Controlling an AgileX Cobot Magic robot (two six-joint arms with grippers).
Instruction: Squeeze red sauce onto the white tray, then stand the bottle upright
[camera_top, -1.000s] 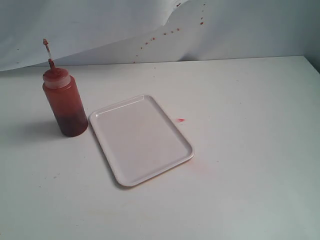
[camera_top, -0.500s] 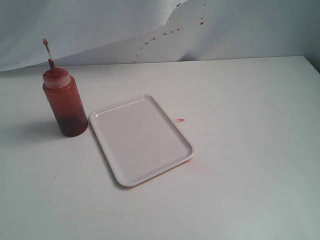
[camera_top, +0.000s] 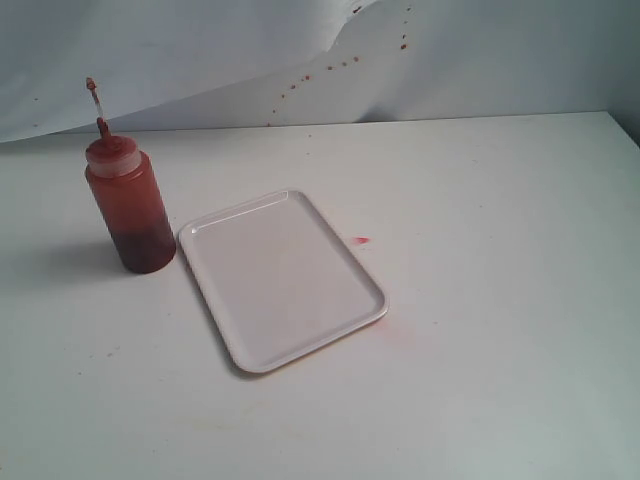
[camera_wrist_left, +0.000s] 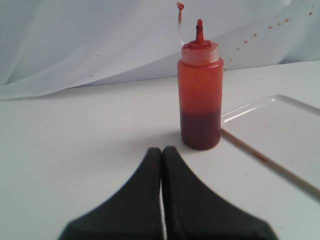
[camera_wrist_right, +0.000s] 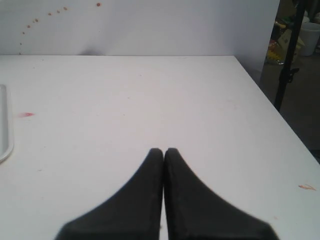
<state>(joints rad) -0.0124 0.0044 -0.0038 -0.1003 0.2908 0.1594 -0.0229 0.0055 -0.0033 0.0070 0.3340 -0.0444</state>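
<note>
The bottle (camera_top: 130, 205) stands upright on the white table, left of the white tray (camera_top: 280, 277), its tethered tip cap hanging off the open nozzle. The tray's surface shows bare, with no red sauce on it. In the left wrist view the bottle (camera_wrist_left: 200, 95) stands just beyond my left gripper (camera_wrist_left: 161, 150), which is shut and empty; the tray's rim (camera_wrist_left: 247, 107) lies beside it. My right gripper (camera_wrist_right: 163, 151) is shut and empty over bare table, with a sliver of the tray (camera_wrist_right: 4, 125) at the picture's edge. Neither gripper shows in the exterior view.
A small red smear (camera_top: 361, 240) lies on the table right of the tray, and a faint pink stain (camera_top: 392, 328) near its corner. Red specks dot the white backdrop (camera_top: 330, 68). The table's right edge (camera_wrist_right: 272, 107) drops off beside a dark stand (camera_wrist_right: 290, 55).
</note>
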